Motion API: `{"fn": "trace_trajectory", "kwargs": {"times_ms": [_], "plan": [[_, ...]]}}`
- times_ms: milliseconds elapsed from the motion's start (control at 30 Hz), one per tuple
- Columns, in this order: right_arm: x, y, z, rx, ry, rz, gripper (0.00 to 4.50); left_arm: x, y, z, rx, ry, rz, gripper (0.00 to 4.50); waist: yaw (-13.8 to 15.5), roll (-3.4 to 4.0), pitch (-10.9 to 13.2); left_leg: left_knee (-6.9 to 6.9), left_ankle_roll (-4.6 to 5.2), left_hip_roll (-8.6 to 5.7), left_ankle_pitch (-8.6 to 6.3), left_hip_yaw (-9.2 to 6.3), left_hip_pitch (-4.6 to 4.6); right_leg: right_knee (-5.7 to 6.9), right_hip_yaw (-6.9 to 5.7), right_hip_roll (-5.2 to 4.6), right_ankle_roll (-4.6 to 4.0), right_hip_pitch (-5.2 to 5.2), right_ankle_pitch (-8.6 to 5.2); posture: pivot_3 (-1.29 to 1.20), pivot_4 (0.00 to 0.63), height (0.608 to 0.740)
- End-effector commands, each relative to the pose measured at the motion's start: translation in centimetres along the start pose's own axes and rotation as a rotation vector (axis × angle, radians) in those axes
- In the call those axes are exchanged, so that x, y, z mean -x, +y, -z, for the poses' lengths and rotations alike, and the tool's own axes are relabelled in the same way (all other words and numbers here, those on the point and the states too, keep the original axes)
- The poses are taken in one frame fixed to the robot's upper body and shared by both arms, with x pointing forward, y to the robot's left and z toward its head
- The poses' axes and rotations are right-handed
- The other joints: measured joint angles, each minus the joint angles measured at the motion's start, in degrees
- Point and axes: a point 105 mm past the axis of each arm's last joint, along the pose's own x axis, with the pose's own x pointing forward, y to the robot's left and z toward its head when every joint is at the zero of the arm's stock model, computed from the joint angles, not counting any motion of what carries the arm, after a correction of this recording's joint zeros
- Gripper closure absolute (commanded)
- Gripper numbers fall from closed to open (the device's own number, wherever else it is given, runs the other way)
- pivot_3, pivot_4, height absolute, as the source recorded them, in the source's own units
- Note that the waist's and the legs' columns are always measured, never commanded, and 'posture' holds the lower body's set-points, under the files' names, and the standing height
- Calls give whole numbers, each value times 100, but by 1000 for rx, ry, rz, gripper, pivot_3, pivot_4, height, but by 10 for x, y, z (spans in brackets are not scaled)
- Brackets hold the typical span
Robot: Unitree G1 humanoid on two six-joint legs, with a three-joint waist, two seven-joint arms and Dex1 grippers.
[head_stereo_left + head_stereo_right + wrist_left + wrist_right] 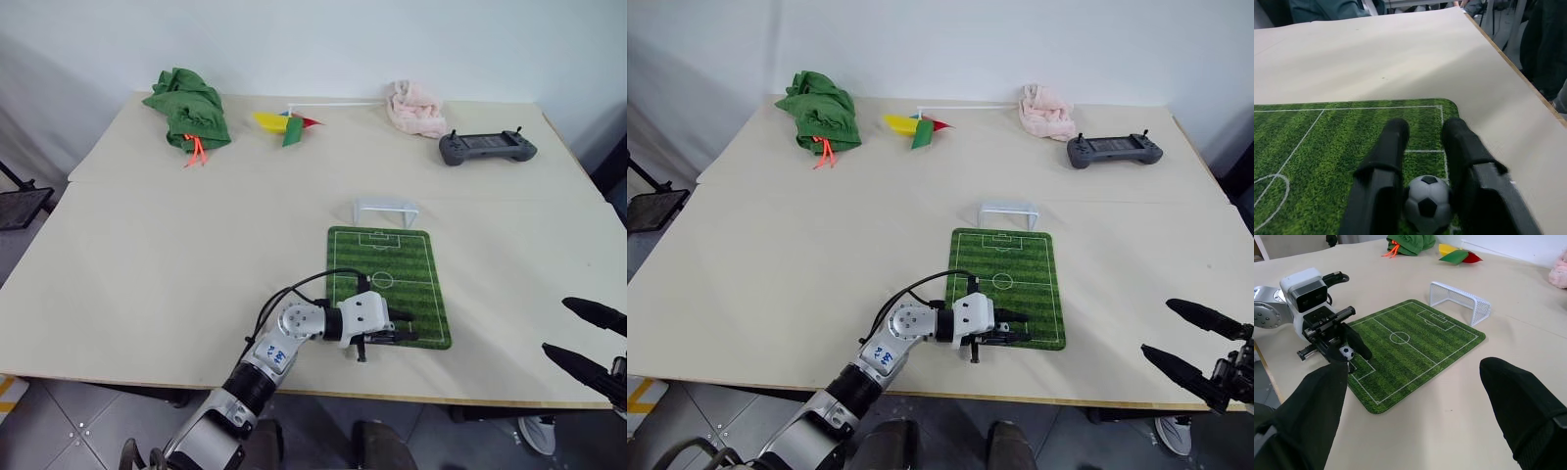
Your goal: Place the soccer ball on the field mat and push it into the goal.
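We were setting the ball [1426, 204] on the mat [411, 269], left tool [404, 334] loosely around it; next, nudge it toward the goal [386, 209].

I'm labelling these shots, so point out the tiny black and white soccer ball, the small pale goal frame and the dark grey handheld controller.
soccer ball [1428, 203], left wrist view, its front face.
goal frame [386, 205], left eye view, top crossbar.
controller [487, 148], left eye view, middle of its body.
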Motion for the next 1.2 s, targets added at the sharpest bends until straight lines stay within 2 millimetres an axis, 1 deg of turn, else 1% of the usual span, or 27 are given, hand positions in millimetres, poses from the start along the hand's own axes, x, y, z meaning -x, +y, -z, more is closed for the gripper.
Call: {"fn": "trace_trajectory", "kwargs": {"times_ms": [33, 67, 133, 233, 400, 433, 500, 600, 700, 767, 833, 900, 967, 1100, 1200], "plan": [[0, -3, -10, 47, -1, 1, 0, -6, -7, -5, -5, -20, 29, 1889, -1, 0, 0, 0, 0, 0, 0, 0, 0, 0, 0, 0, 0, 0, 0, 0, 150, 740], [0, -3, -10, 48, -2, 1, 0, -6, -7, -5, -9, -19, 28, 1531, 0, 1, 0, 0, 0, 0, 0, 0, 0, 0, 0, 0, 0, 0, 0, 0, 150, 740], [0, -4, -10, 50, -1, 2, 0, -5, -7, -5, -14, -19, 25, 986, 1, 1, -1, 0, 0, 0, 0, 0, 0, 0, 0, 0, 0, 0, 0, 0, 150, 740], [0, -5, -10, 54, 2, 2, 0, -4, -3, -7, -19, -24, 9, 34, 1, 1, 0, 0, 0, 0, 0, 0, 0, 0, 0, 0, 1, 0, 0, 0, 150, 740], [-1, -6, -10, 57, 2, 2, 0, -2, 3, -11, -37, -38, -10, 34, -1, 1, -1, 0, 0, 0, 0, 0, 0, 0, 0, 0, 1, 0, 1, 0, 150, 740], [-1, -6, -10, 58, 3, 2, 0, -1, 5, -16, -48, -51, -13, 34, 0, 1, -1, 0, 0, 0, 0, 0, 0, 0, 0, 0, 1, 0, 1, 0, 150, 740], [-1, -8, -10, 63, 6, 4, 0, 5, 12, -35, -86, -100, -10, 34, -2, 1, 0, 0, 0, 0, 0, 0, 0, 0, 0, 0, 1, -1, 1, 0, 150, 740], [0, -10, -12, 69, 5, 9, 0, 19, 14, -57, -117, -160, 18, 34, -9, 2, -1, -1, -1, 1, 0, 0, -3, 2, 0, 1, 1, -3, 1, 0, 150, 740], [1, -11, -13, 68, 2, 5, 0, 37, 12, -71, -109, -203, 51, 640, -8, 13, -7, -5, -2, 1, 1, 0, -1, 2, 0, 1, 2, -2, 1, 0, 150, 740], [2, -9, -14, 68, -12, -9, 0, 46, 9, -76, -90, -211, 82, 1250, -11, 15, -8, -4, -2, 1, 1, 0, -1, 3, 0, 1, 2, -2, 1, 0, 150, 740], [3, -9, -16, 62, -25, -25, 0, 53, 1, -78, -71, -207, 139, 1887, -11, 18, -10, -3, -2, 1, 1, 0, 0, 5, 0, 1, 3, -2, 2, 0, 150, 740], [4, -7, -17, 60, -32, -47, 0, 61, -9, -75, -43, -182, 205, 2511, -14, 18, -10, 1, -2, 1, 1, 0, -1, 6, 0, 1, 3, -1, 2, 0, 150, 740], [4, -5, -21, 52, -57, -77, 0, 69, -22, -68, -11, -141, 273, 3191, -18, 20, -11, 1, -1, 1, 1, 0, 0, 6, 1, 1, 3, 1, 1, 0, 150, 740], [4, -1, -24, 39, -84, -108, 0, 72, -37, -60, 14, -96, 351, 4430, -18, 21, -12, 0, -1, 2, 1, 0, 2, 6, 1, 1, 0, 1, 0, 0, 150, 740], [6, 0, -21, 33, -76, -97, 0, 67, -48, -53, 16, -72, 402, 4469, -1, 21, -11, 5, 2, 1, -1, 0, 0, 3, 2, 0, -2, 4, -1, 0, 150, 740]]}}
